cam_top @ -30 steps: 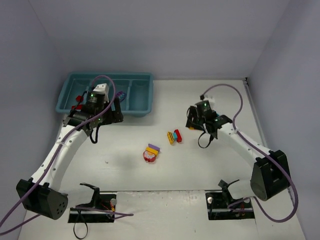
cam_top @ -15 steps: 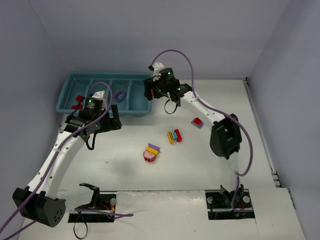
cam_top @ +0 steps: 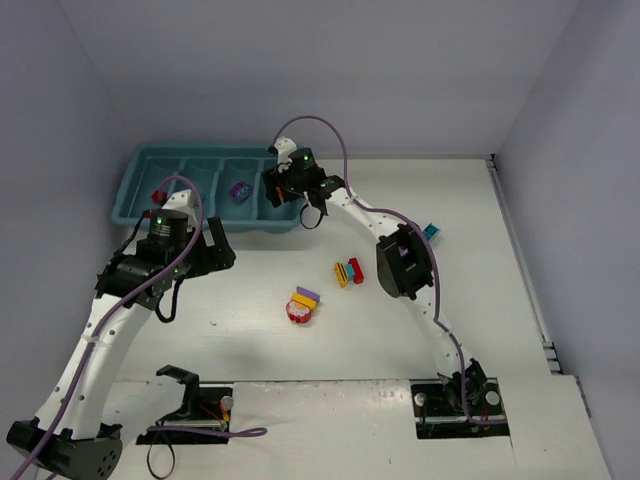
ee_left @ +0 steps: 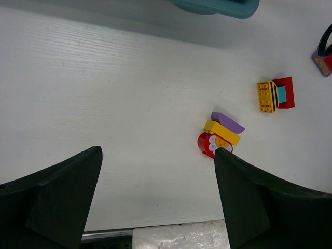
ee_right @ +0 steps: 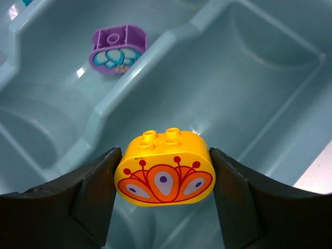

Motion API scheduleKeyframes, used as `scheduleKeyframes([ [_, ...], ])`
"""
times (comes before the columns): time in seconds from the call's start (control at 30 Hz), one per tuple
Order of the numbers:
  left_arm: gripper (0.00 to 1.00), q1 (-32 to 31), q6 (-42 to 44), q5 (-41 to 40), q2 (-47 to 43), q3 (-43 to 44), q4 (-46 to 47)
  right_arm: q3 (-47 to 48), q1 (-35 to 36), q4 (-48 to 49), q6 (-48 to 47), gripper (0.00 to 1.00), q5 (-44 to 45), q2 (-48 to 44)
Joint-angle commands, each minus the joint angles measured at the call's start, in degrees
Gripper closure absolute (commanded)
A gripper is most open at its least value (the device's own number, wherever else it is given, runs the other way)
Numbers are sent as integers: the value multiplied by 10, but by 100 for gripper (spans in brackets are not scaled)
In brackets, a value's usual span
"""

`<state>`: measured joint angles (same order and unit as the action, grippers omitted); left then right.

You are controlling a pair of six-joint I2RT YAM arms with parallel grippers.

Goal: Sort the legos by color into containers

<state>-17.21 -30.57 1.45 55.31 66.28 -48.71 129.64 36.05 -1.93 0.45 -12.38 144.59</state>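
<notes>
Overhead view: high behind the arm bases (cam_top: 450,400), facing down and forward, taking in the whole counter (cam_top: 420,300). Left wrist view: well above the counter, looking down past the left claw (ee_left: 158,151) at the lower corners; stacked legos (ee_left: 219,137) just ahead of it also show overhead. Right wrist view: very close over the tray (ee_right: 129,88), looking down past the right claw (ee_right: 164,166) gripping a yellow lego (ee_right: 163,184); the purple lego (ee_right: 116,49) ahead-left of it shows overhead too.

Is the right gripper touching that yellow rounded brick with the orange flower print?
Touching. The right wrist view shows the right gripper, fingers pressed flush against both ends of the yellow rounded brick, no gap, above the teal tray.
</notes>
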Motion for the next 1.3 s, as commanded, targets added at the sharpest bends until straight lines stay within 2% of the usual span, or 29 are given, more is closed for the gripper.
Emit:
scheduleKeyframes([
  [0.0, 18, -1, -16, -9, -13, -1, -4, 36, 0, 81, -7, 33, 35, -12],
  [0.13, 18, -1, -20, -9, -20, -9, -2, 40, -1, 105, -9, 17, 71, -23],
  [0.23, 18, -1, -21, -9, -18, -13, 3, 31, -5, 114, -11, 12, 116, -53],
  [0.37, 18, -1, -17, -6, -12, -15, 9, -23, -17, 119, -11, 12, 180, -125],
  [0.43, 18, -1, -13, -5, -7, -18, 19, -84, -34, 120, -4, 12, 219, -183],
  [0.57, 18, -1, -9, 1, 7, -17, 35, -227, -85, 117, 64, 15, 301, -284],
  [0.6, 18, -1, -9, 8, 20, -14, 41, -339, -128, 99, 121, 19, 331, -359],
  [0.77, 18, -2, -9, 14, 30, -13, 54, -438, -200, 26, 226, 19, 380, -428],
  [0.9, 18, -4, -7, 21, 42, -11, 60, -507, -233, -27, 285, 18, 397, -451],
  [1.07, 18, -4, -7, 23, 49, -6, 63, -569, -261, -39, 330, 20, 378, -446],
  [1.27, 18, -5, -3, 22, 50, -5, 56, -577, -296, -48, 364, 27, 334, -403],
])
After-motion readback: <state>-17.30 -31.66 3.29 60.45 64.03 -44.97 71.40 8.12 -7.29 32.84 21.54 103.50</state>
